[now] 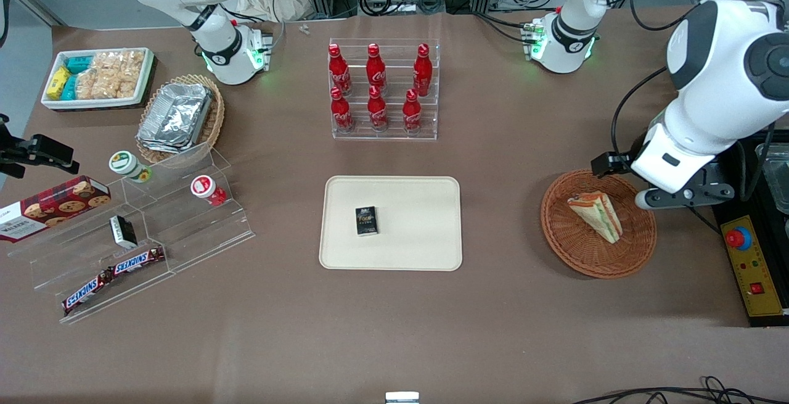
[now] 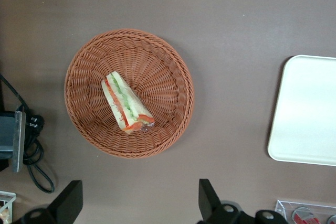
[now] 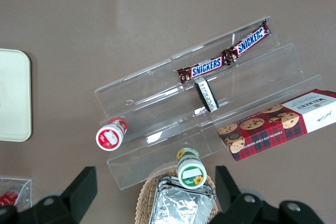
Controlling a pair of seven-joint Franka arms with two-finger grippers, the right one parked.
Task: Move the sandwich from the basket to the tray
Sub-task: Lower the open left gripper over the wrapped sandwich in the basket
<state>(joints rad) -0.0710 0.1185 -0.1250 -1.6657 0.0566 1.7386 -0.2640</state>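
The gripper (image 2: 139, 203) hangs wide open above the basket (image 2: 173, 72); the sandwich (image 2: 126, 103) lies inside. Only the front view shows a dark packet (image 1: 366, 220) on the tray (image 1: 425, 243).

Sandwich (image 2: 126, 104) in basket (image 2: 84, 66); claw (image 2: 139, 203) spread above.

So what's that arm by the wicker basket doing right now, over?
Gripper open, hovering above the basket. Sandwich lying in basket, untouched. Tray waiting, small dark box on it, room beside.
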